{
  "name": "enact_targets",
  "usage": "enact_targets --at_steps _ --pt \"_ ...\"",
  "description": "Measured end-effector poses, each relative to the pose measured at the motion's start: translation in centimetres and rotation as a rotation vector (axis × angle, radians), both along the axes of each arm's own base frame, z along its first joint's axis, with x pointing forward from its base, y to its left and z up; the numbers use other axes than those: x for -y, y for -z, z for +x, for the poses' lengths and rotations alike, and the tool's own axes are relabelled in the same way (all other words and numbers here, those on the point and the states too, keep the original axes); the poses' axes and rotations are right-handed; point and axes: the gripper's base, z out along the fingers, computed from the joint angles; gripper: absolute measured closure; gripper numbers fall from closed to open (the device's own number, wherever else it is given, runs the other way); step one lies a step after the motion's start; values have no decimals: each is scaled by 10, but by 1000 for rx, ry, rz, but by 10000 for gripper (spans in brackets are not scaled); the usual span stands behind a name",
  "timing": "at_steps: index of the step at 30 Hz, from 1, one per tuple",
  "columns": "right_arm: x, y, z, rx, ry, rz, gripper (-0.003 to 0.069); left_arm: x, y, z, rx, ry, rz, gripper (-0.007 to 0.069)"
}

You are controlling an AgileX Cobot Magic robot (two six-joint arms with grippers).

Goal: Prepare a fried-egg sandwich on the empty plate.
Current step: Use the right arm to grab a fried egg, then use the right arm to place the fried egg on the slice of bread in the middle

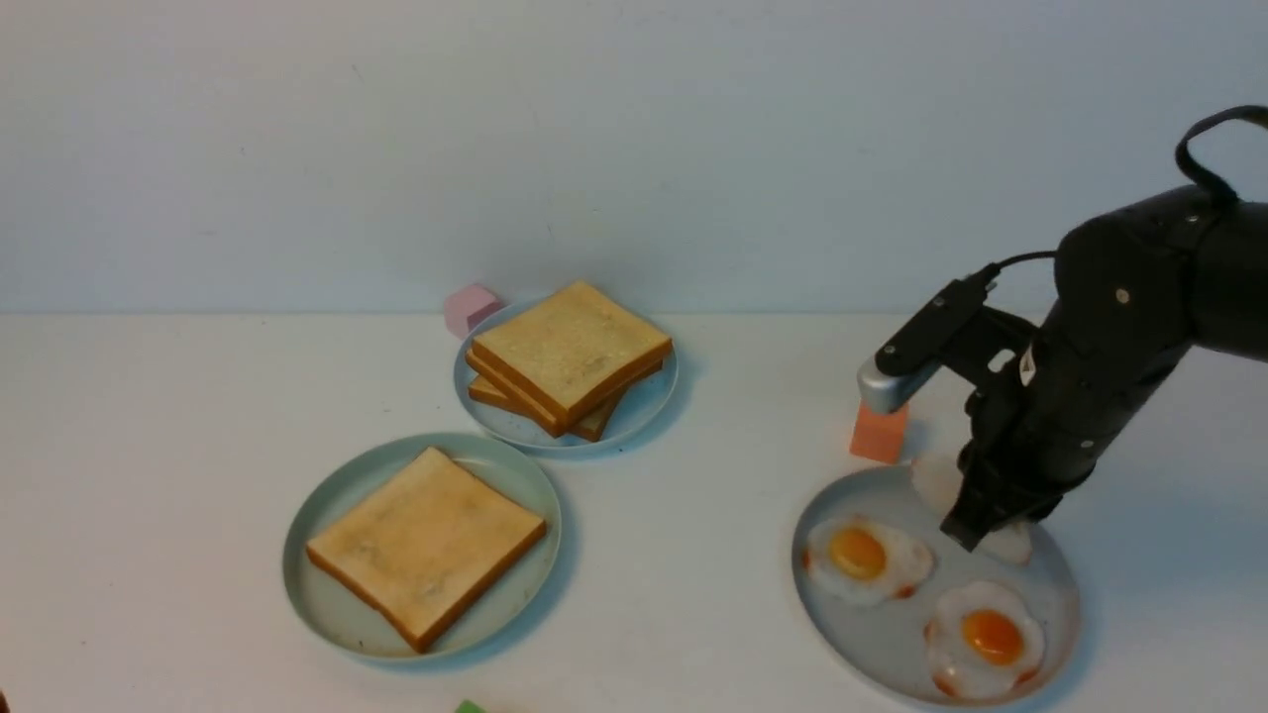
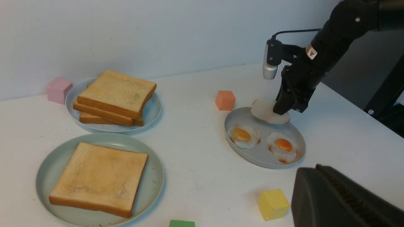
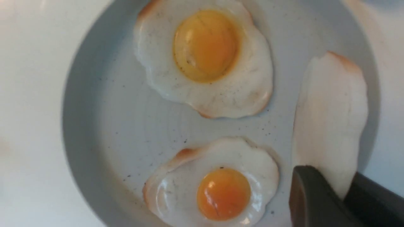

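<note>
The right hand (image 1: 976, 530) pinches the edge of a tilted fried egg (image 3: 331, 110) over the grey-blue plate (image 1: 882, 634) by the counter's (image 1: 674, 594) front edge; left hand (image 2: 341, 198) clenched; leftward along that edge, the mint-green plate (image 1: 327, 594) bears one toast slice (image 1: 426, 545)

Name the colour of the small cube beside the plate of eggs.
The cube is salmon orange, clearest in the left wrist view.

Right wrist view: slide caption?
Right gripper pinches a third fried egg by its edge beside two yolk-up eggs on the grey-blue plate.
</note>
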Motion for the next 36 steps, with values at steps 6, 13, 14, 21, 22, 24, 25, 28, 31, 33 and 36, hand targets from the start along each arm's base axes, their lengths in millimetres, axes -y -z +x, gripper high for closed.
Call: enact_targets --at_steps 6,13,14,21,22,24,25,28,31,33,36 --pt "-5 -8 -6 -9 40 18 568 -1 1 1 7 -11 22 638" --pt "-97 -67 -42 79 -66 168 568 -9 3 5 15 -106 86 638" --pt "-116 -75 -49 97 -105 201 568 -10 3 6 16 -115 81 638" --pt "-228 -65 -62 132 -297 306 568 -10 -5 7 80 -131 30 637" --pt "-233 -62 -60 130 -299 305 568 -10 -5 8 84 -132 26 637" --pt "-256 -45 -48 124 -307 303 568 -10 -7 8 103 -134 12 637" --pt "-264 -38 -42 127 -309 300 568 -10 -7 8 104 -135 10 636" --pt "-282 -19 -25 150 -316 274 568 -10 -7 8 104 -134 9 636" --pt "-291 -8 -12 184 -313 232 568 -10 -7 8 104 -134 9 636" --pt "-295 -1 -4 213 -307 202 568 -10 -7 8 103 -134 9 636" --pt "-299 9 2 225 -293 183 568 -10 -7 8 103 -134 8 636"
